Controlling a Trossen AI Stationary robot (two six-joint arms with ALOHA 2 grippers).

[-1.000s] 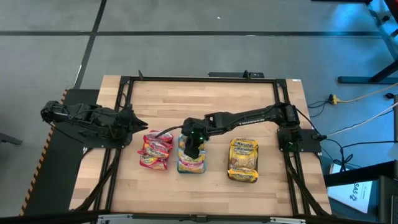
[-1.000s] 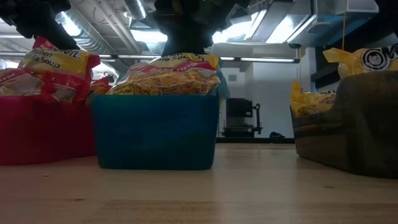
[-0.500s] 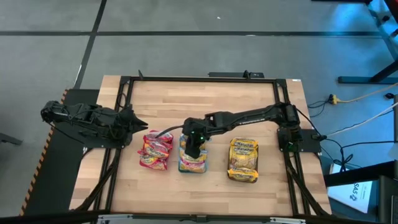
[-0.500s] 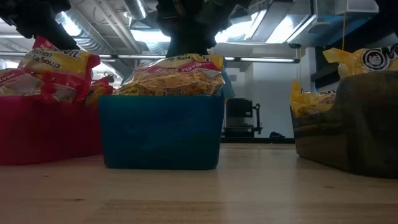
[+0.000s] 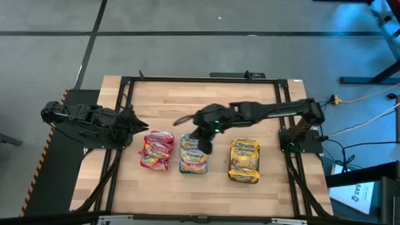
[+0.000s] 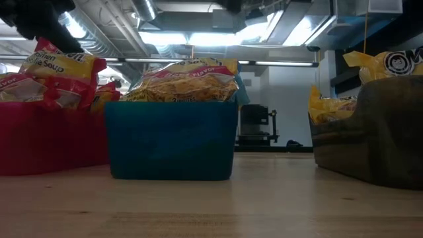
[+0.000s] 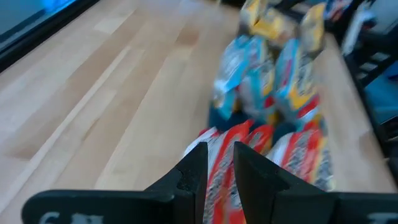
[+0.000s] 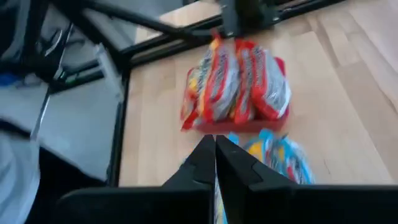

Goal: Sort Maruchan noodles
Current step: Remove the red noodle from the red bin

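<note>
While the left gripper (image 5: pixel 132 120) waits slightly parted, the right gripper (image 5: pixel 204 145) hovers closed, empty, above blue-edged noodles (image 5: pixel 193 155).

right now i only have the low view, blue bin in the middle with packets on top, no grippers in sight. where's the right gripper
Observer: The right gripper is above the far right corner of the teal tray, fingers shut, holding nothing.
Operator: and the left one
Observer: The left gripper waits over the table's left side, beside the red tray, also empty.
Operator: any loose packets left on the table
Observer: None show from above: red packets fill the red tray, blue-edged packets the teal one, yellow packets the grey tray.
</note>
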